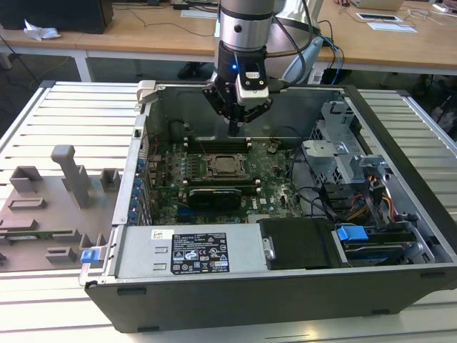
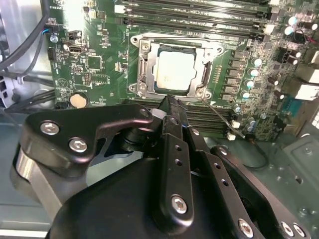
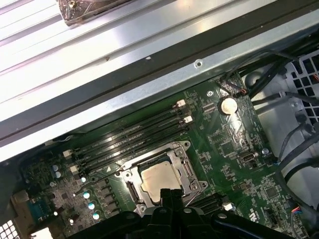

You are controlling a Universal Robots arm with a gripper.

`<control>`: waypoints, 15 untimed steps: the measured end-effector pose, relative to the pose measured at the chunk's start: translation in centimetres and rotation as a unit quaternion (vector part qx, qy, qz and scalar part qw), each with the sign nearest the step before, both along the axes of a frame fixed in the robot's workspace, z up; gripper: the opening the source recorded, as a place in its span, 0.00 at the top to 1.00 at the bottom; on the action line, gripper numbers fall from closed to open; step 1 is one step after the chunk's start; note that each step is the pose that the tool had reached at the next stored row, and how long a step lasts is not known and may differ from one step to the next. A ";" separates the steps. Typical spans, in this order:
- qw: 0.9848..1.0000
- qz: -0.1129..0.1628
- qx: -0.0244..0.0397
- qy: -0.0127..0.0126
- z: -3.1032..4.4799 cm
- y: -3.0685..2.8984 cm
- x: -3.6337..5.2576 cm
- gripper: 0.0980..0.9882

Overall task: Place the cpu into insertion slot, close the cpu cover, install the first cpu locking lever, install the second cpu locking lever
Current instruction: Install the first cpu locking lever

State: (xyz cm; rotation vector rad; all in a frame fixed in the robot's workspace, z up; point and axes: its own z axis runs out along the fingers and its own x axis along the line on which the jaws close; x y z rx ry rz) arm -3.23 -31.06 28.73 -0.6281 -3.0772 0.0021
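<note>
Slatted worktop (image 1: 71,107) carries the case (image 1: 285,300). Near the cpu (image 2: 174,73) your empty fingers (image 2: 173,117) sit pressed together. The wiry locking lever (image 2: 219,114) looks springy, so press at its tip.

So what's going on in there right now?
The arm's gripper, shut and apparently empty, hangs inside the open computer case, just above the insertion slot. The cpu already sits in that slot, with the cpu cover lying flat around it. A thin locking lever juts out from the socket's corner beside the gripper's tip, seemingly not latched.
</note>
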 end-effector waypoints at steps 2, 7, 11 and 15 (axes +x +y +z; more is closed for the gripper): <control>1.000 0.008 0.000 0.000 0.00 0.00 0.00 0.99; 0.998 0.056 0.000 0.000 0.00 0.00 0.00 0.99; 0.996 0.090 0.000 0.000 0.00 0.00 0.00 0.99; 0.993 0.121 0.000 0.000 0.00 0.00 0.00 0.99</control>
